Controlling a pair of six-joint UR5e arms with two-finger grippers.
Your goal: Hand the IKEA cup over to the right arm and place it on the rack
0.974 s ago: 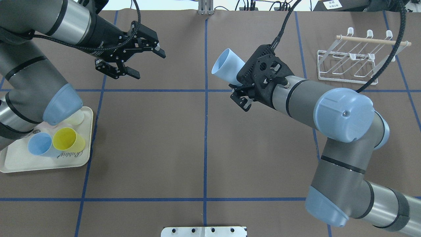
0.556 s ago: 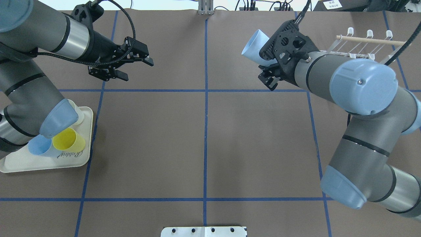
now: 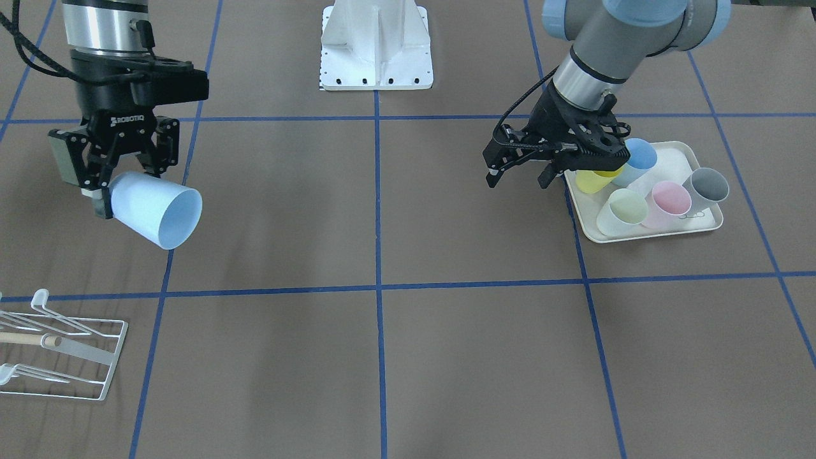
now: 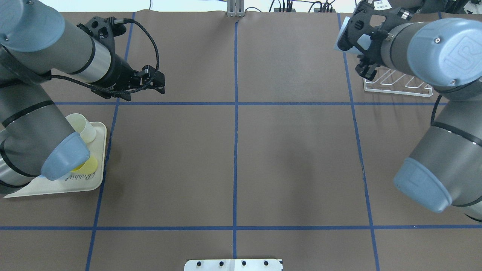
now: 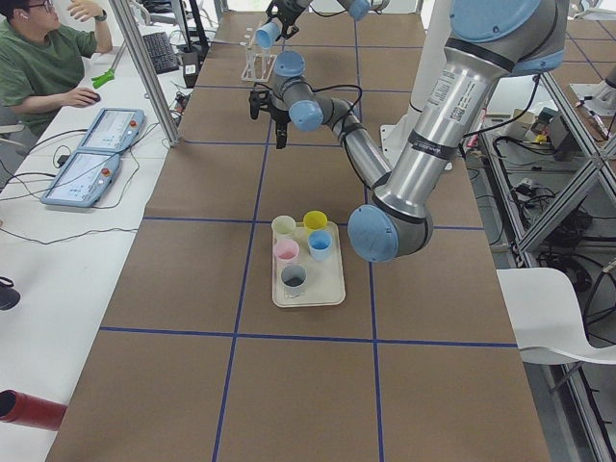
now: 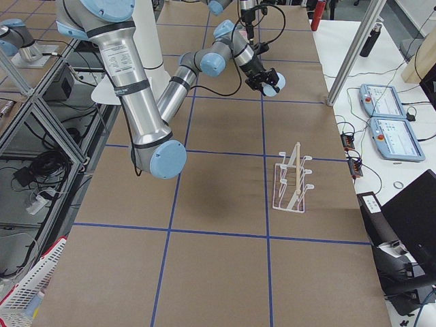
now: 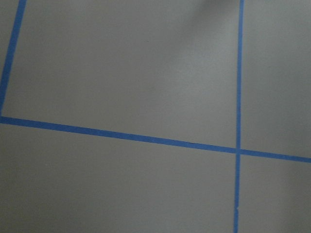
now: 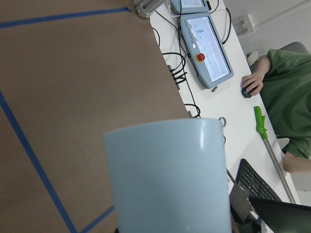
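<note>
The right fingers (image 3: 97, 203) clamp the base of the pale-blue cup (image 3: 155, 211), tilted above the worktop (image 3: 446, 331), the rack (image 3: 76, 350) well apart from them. The left fingers (image 3: 494, 169) hang spread wide, empty, beside the tray (image 3: 644, 234).

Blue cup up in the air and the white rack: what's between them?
In the front-facing view only bare table and one blue tape line lie between the blue cup, held by the right end effector, and the rack.

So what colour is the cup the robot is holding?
The cup is light blue; front-facing view.
</note>
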